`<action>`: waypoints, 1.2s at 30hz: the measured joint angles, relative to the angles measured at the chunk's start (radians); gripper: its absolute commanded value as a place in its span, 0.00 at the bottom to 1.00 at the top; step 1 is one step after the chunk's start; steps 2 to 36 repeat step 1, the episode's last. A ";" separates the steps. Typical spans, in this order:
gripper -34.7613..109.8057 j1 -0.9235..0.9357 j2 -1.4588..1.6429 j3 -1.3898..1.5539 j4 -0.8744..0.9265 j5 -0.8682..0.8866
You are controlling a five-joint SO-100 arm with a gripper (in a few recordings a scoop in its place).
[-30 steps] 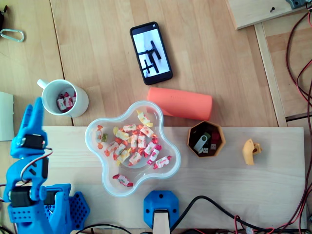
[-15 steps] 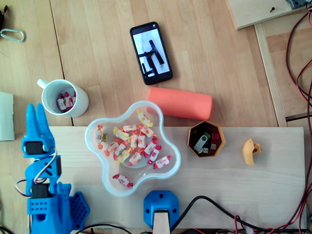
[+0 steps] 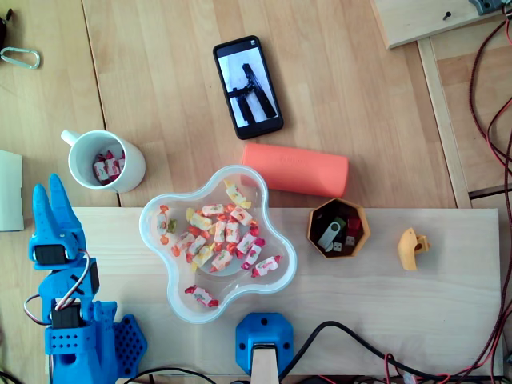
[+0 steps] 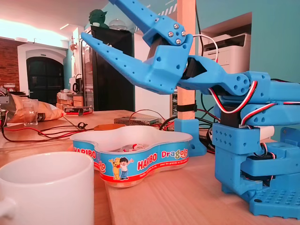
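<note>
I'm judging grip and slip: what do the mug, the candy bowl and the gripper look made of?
Mug: likely glazed ceramic; white, thick-walled, with a smooth soft sheen.
Candy bowl: thin translucent plastic, with a glossy printed band around its wall.
Gripper: matte blue plastic, probably 3D-printed, with visible screws.

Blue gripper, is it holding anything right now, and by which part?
Nothing is held: the blue gripper stands open and empty, near the white mug.

1 claw [image 3: 46, 186]; 1 mug [image 3: 134, 171] nearest it, then 1 candy bowl [image 3: 180, 310], 1 phone [image 3: 248, 86], 1 orange case [image 3: 296, 170], 1 hexagon box [image 3: 316, 232], 1 carabiner [image 3: 20, 58].
</note>
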 measured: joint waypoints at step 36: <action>0.44 0.000 0.000 0.000 0.002 0.002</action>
